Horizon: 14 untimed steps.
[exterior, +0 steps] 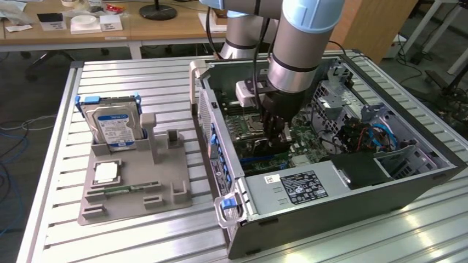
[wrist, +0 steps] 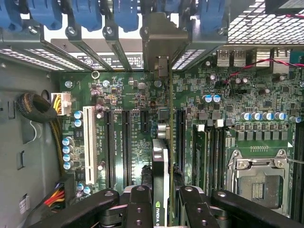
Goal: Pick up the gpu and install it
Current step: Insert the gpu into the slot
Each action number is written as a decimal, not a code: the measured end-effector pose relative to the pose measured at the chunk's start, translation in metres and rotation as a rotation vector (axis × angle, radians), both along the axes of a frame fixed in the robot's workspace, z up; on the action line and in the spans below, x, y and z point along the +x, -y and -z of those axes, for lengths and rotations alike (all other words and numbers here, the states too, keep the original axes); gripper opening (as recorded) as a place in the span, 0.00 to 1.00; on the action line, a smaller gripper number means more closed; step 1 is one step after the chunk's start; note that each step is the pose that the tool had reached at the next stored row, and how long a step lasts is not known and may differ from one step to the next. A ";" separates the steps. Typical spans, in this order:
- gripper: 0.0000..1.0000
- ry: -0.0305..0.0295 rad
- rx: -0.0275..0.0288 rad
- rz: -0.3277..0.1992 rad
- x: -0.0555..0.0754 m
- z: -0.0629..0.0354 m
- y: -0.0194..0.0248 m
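One arm upright, jaws clamping gpu

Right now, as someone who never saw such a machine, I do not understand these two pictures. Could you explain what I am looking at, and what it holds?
The big grey tube is a robot arm. One picture comes from a camera standing off the arm; the other comes from a camera on its wrist, looking down into the open computer case. The arm ends in a gripper, whose black fingers are closed on the gpu, a thin card held on edge above the green motherboard. Outside the case, on the metal table, a grey holder tray carries a silver hard drive standing upright and a small memory stick standing on its long edge.
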<state>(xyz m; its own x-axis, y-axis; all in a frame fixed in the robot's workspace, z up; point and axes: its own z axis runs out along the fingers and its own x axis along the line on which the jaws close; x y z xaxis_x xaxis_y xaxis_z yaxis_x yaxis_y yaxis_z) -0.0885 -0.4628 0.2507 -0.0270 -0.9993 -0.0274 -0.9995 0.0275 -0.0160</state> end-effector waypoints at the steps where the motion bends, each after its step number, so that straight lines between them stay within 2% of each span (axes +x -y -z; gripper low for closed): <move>1: 0.26 0.0002 0.0004 0.000 0.000 0.0006 -0.0001; 14: 0.26 0.0000 0.0000 0.000 -0.001 0.0025 -0.0001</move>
